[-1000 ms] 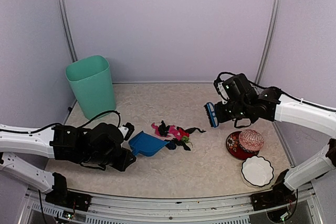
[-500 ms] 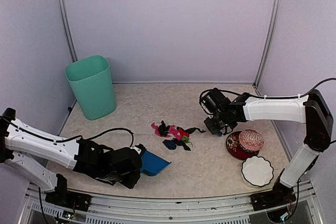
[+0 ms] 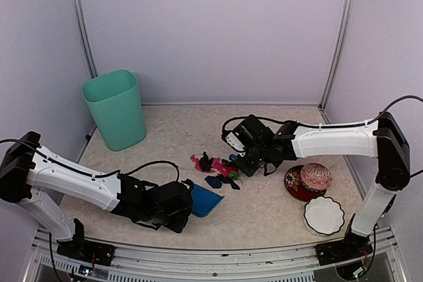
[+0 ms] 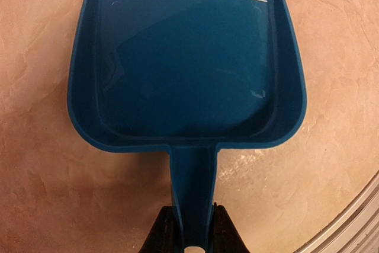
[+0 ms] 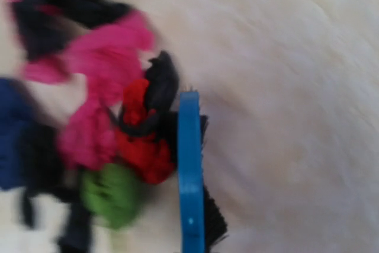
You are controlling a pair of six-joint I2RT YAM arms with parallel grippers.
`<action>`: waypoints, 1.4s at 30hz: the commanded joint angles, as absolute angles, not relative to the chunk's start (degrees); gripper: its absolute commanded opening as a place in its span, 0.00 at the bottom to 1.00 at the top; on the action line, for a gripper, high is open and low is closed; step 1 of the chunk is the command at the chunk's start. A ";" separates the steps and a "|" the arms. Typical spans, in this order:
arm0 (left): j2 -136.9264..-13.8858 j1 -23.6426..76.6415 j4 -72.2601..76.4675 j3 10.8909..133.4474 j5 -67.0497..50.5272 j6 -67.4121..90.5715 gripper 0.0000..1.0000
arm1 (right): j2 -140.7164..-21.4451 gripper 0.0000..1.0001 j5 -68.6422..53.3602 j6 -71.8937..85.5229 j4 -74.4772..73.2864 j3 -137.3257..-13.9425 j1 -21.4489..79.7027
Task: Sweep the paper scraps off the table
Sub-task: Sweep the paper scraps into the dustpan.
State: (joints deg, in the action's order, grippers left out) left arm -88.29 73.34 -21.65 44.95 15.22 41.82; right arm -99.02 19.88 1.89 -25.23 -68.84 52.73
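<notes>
Both arms are reaching further inward than in the earlier frame, low over the table (image 3: 277,212). The left gripper (image 4: 190,232) is pinching the blue dustpan (image 4: 183,63) by its handle. The right gripper (image 3: 247,158) is clamping the blue brush (image 5: 190,188), and the paper scraps (image 5: 112,140) are bunching against the brush's left side, touching it.

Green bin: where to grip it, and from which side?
Pinch the bin by its rim, coming straight down from above with one gripper finger inside. It stands upright with its mouth open, and its body looks too wide to span.
</notes>
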 commanded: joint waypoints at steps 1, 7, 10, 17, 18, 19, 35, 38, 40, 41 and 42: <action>-90.66 71.99 -20.10 46.69 12.20 39.89 0.00 | -100.04 0.00 13.52 0.43 -26.60 -71.12 56.35; -93.07 71.79 -19.55 47.27 11.26 39.29 0.00 | -100.00 0.00 9.83 -0.33 -29.57 -72.97 59.97; -93.42 71.78 -19.45 47.39 11.28 39.29 0.00 | -99.49 0.00 7.89 -0.61 -30.26 -73.48 62.27; -92.76 71.65 -19.53 46.65 11.70 39.55 0.00 | -95.83 0.00 6.01 -0.51 -29.01 -73.12 65.76; -92.54 71.69 -19.78 46.48 12.12 39.76 0.00 | -95.43 0.00 7.01 -0.22 -29.18 -73.19 65.82; -92.16 71.64 -20.11 46.23 12.33 39.93 0.00 | -95.11 0.00 8.27 0.02 -29.44 -73.42 65.83; -84.04 70.80 -23.06 39.89 12.86 44.39 0.00 | -98.62 0.00 30.05 -5.97 -22.53 -81.03 62.81; -82.82 69.94 -23.70 39.02 12.44 44.80 0.00 | -103.70 0.00 28.39 -11.04 -19.75 -84.65 61.35; -82.11 69.24 -24.01 38.58 12.36 44.97 0.00 | -107.84 0.00 27.09 -14.47 -17.43 -87.16 60.14; -81.86 68.96 -24.00 38.24 12.25 45.04 0.00 | -109.51 0.00 26.22 -16.18 -16.30 -87.96 59.68; -81.57 68.58 -23.84 37.97 12.06 45.01 0.00 | -111.03 0.00 25.27 -17.84 -15.22 -88.80 59.23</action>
